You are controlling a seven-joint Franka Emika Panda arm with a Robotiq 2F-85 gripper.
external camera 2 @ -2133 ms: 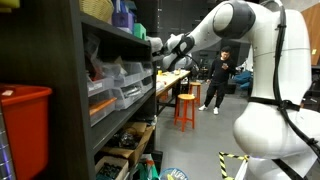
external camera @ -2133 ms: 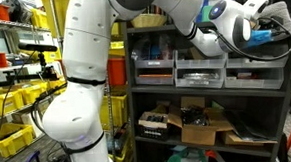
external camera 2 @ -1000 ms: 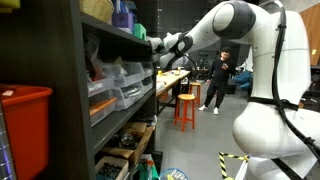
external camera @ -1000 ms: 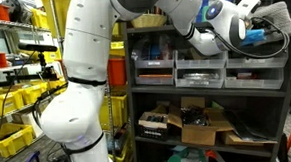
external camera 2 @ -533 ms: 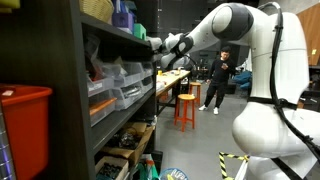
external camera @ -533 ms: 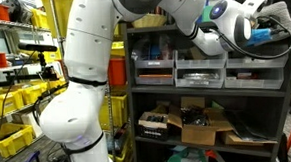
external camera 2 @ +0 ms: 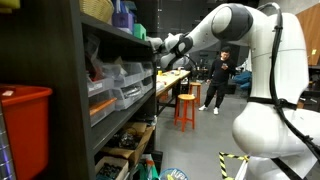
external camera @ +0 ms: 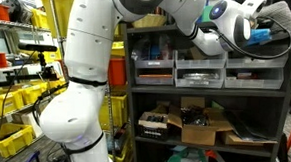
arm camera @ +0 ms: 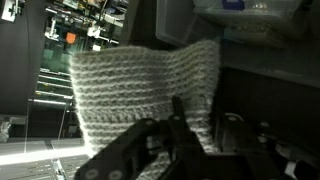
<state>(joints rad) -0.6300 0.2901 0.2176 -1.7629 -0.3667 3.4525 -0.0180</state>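
Note:
A grey knitted cloth [arm camera: 140, 80] fills the middle of the wrist view, hanging in front of a dark background. My gripper [arm camera: 200, 110] has its two dark fingers close together at the cloth's right edge, one finger [arm camera: 177, 105] lying in front of the knit, and the fabric sits between them. In an exterior view the cloth [external camera: 274, 8] shows at the top right, on top of the dark shelf unit [external camera: 211, 93], with the gripper [external camera: 266, 25] right beside it. In the side-on exterior view the gripper [external camera 2: 152, 42] is by the shelf's front edge, near the top.
The shelf holds clear drawers [external camera: 200, 73] and a cardboard box [external camera: 203, 128] lower down. Yellow bins [external camera: 11, 103] stand behind the arm. A red bin [external camera 2: 25, 120] sits close by; a person [external camera 2: 215, 80] and an orange stool [external camera 2: 186, 108] are further off.
The arm has barely moved over the last second. The fingers have drawn together onto the edge of the knitted cloth.

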